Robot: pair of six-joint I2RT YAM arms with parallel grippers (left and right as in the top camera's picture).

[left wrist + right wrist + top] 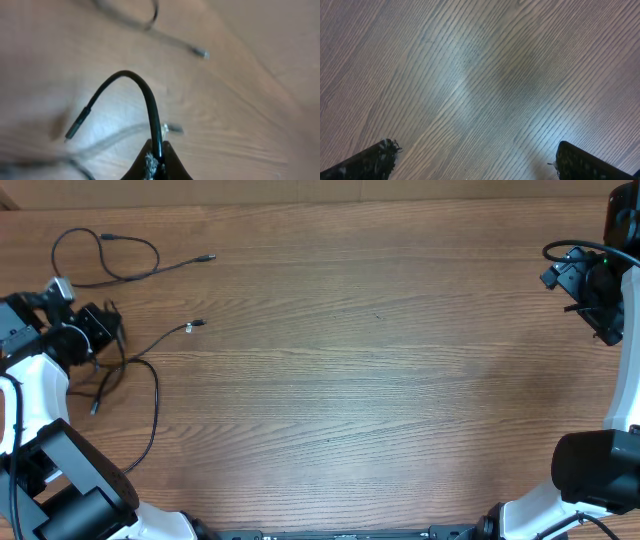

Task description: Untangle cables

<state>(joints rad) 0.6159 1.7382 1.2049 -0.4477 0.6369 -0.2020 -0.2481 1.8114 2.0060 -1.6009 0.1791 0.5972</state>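
A broad brown wood-grain table (350,380) is filling the overhead view. The white-and-black left arm (40,380) is reaching in along the table's left edge. The matching right arm (620,380) is standing at the far right, well apart from every cord. Two thin black flexible cables are lying on the left part of the table. One loose cable (128,272) is curling alone near the top-left corner, and a second cable (152,395) is looping beside the left arm and running under its wrist. The left gripper (156,162) is clamping tight on that second cable (147,97), which is arching up and over to the left out of the closed fingertips. The right gripper (480,165) is hanging over bare wood with its fingers (370,160) spread wide, holding nothing. A small metal-tipped plug (198,324) is pointing right, near the left gripper.
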